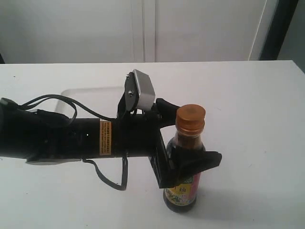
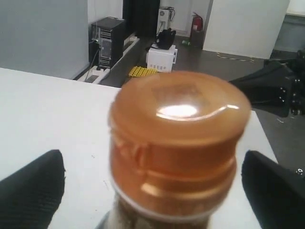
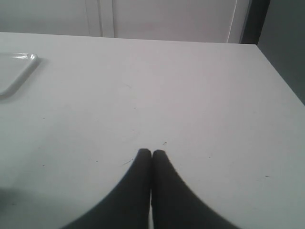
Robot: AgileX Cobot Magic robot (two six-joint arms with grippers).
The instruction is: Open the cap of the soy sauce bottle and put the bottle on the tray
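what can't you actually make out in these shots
1. Grip: whether the left gripper presses on the soy sauce bottle. The left wrist view is cut off just below the cap, and in the exterior view the near finger is in front.
2. Tray: mostly behind the left arm in the exterior view, and only a corner shows in the right wrist view.
3. Label: top covered by the finger, print too small.
4. Right gripper: outside the exterior view.

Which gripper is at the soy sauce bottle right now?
The left gripper: its fingers stand either side of the soy sauce bottle below the cap. The right gripper is shut, empty, over the table.
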